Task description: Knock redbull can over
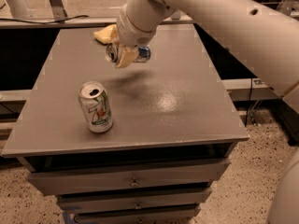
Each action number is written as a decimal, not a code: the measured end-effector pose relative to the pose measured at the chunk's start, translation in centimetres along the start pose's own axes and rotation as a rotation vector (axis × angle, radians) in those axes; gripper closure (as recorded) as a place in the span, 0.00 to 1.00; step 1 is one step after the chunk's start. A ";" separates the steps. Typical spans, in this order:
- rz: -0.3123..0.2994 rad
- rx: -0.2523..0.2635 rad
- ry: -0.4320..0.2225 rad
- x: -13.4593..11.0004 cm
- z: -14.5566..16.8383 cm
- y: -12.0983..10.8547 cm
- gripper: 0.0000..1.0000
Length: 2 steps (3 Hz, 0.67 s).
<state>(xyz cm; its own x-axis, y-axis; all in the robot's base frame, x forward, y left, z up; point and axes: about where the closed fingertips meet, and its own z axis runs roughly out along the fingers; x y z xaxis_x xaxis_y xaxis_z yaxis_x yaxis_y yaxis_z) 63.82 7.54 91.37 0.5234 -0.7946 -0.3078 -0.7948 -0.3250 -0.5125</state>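
Note:
The redbull can (143, 54) lies sideways in the air above the back middle of the grey table (187, 101). Its silver top points left and its blue end points right. My gripper (123, 59) is shut around the can's middle with its beige fingers (126, 57). The can's shadow falls on the table below it. The white arm reaches in from the upper right.
A white 7UP can (96, 107) stands upright at the table's front left. A yellow sponge (104, 33) lies at the back edge, partly behind the arm. Drawers sit under the table top. The table's right edge drops to a speckled floor.

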 end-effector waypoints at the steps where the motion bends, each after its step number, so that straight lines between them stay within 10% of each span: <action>1: -0.028 -0.067 0.066 1.3 2.4 0.3 1.00; 2: -0.022 -0.114 0.118 4.2 3.9 -0.1 1.00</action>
<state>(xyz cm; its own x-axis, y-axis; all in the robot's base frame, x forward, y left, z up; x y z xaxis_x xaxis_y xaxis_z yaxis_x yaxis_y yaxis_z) 67.30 6.27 86.98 0.5064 -0.8392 -0.1980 -0.8169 -0.3934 -0.4218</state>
